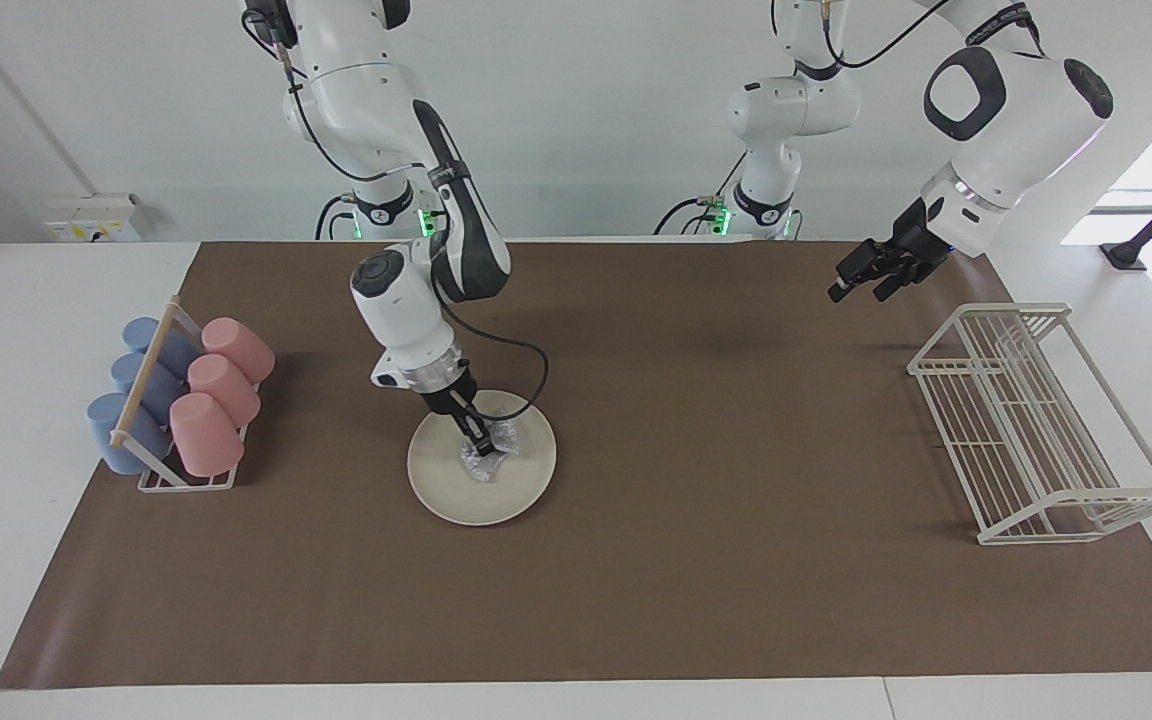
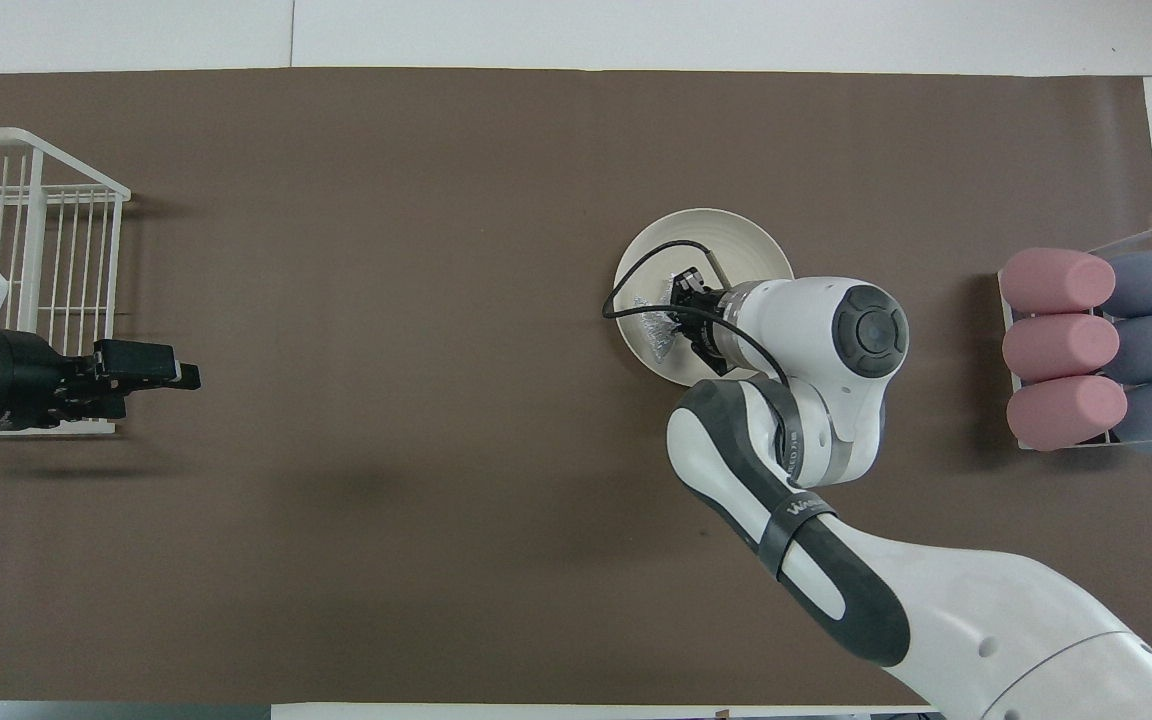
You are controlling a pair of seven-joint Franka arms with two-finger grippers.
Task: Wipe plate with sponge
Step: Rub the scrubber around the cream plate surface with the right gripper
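Observation:
The cream-white plate (image 1: pixel 451 492) (image 2: pixel 726 236) lies on the brown mat, toward the right arm's end of the table. The silvery glittery sponge (image 1: pixel 502 438) (image 2: pixel 652 326) rests on the plate's middle. My right gripper (image 1: pixel 484 447) (image 2: pixel 678 310) points steeply down and is shut on the sponge, pressing it onto the plate. In the overhead view the right arm's wrist covers the part of the plate nearer the robots. My left gripper (image 1: pixel 854 284) (image 2: pixel 181 375) hangs open and empty in the air over the mat beside the wire rack, where the left arm waits.
A white wire rack (image 1: pixel 1036 420) (image 2: pixel 36 220) stands at the left arm's end of the table. A holder with pink and blue cups (image 1: pixel 186 400) (image 2: pixel 1096 345) stands at the right arm's end. The brown mat (image 1: pixel 686 560) covers most of the table.

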